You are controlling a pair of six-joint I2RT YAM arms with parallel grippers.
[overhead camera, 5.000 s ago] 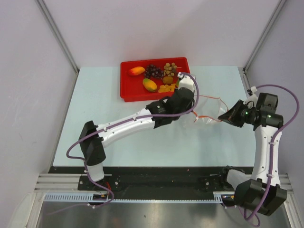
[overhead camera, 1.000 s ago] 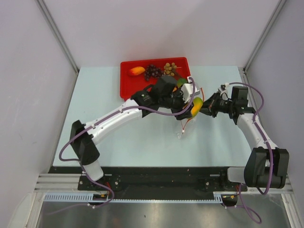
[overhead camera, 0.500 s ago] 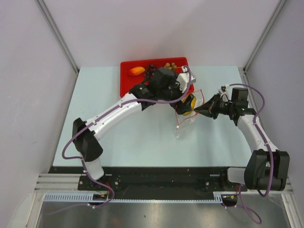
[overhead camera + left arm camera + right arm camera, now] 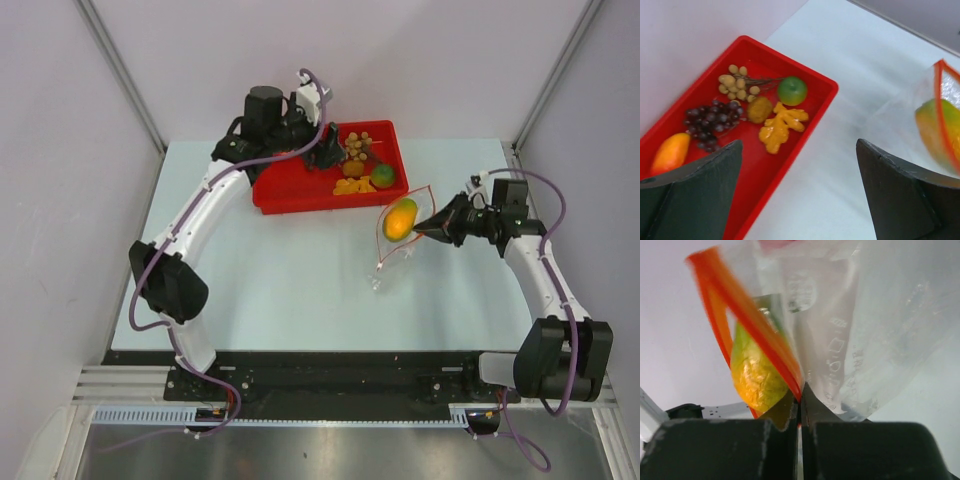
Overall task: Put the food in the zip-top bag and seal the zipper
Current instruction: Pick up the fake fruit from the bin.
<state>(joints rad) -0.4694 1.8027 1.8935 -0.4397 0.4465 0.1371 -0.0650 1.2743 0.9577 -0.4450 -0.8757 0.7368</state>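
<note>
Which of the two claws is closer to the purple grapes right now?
Left. The left gripper hangs open over the red tray, with the grape bunch just below one finger. The right gripper is away beside the tray, shut on the zip-top bag at its mouth.

There are 2 mangoes, 1 grape bunch, 1 tan cluster, 1 green fruit, 1 bag and 1 tray.

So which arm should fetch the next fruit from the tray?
Left. Its open end effector hangs above the red tray of fruit, while the right end effector is shut on the zip-top bag at its zipper, holding the mouth open.
</note>
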